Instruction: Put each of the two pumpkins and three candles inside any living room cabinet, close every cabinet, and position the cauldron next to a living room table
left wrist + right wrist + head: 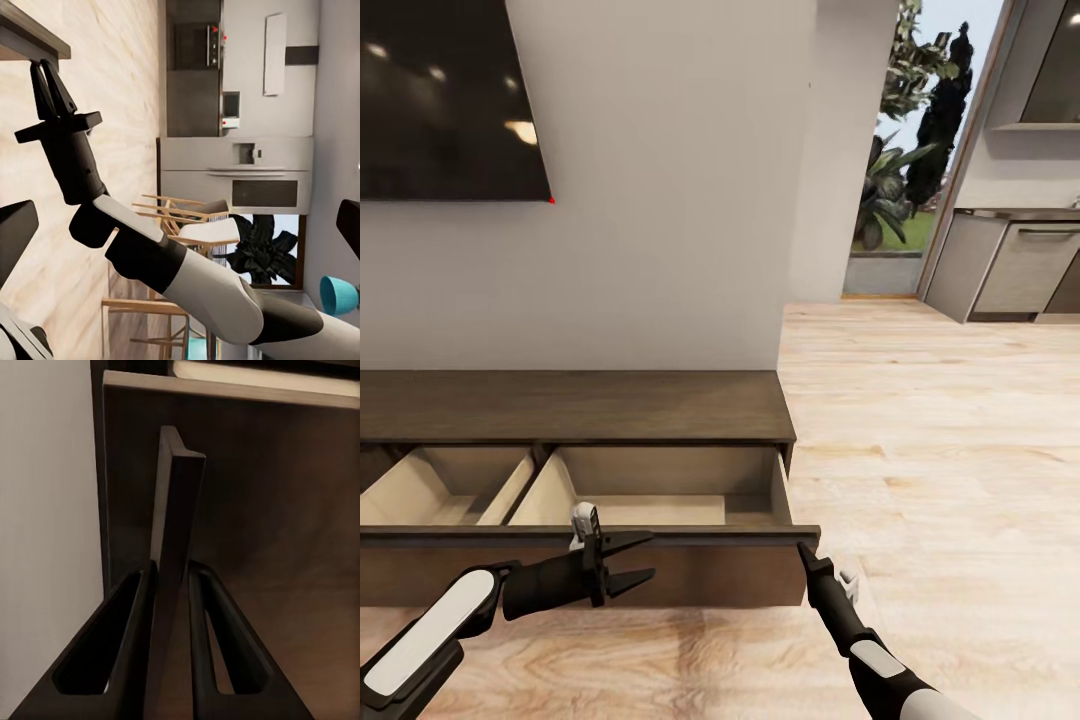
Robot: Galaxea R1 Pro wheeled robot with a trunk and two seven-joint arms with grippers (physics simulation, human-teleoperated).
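The cabinet (575,405) runs off the head view's left edge, so I cannot see its full length, and my arms cover part of the drawer front (700,580). No pumpkin or candle is visible in either open compartment; the near floor of each is hidden behind the front panel.

My right gripper (803,550) sits at the drawer's right corner. In the right wrist view my two fingers (131,660) stand on either side of the thin handle strip (176,547), closed narrowly on it, pads touching the wood.

My left gripper (643,558) hangs just in front of the drawer front, fingers spread wide with nothing between them, tips pointing toward my right gripper. From the left wrist view I see my right gripper (49,90) against the cabinet corner (34,41).

The cabinet's long axis runs left to right along the wall (660,200), and the drawer is pulled out toward me. A divider (510,488) splits it into two bays. To the right of my right gripper the plank floor (940,450) lies open toward the kitchen units (1020,265). A dark screen (445,95) hangs above the cabinet, cut off at the top and left.
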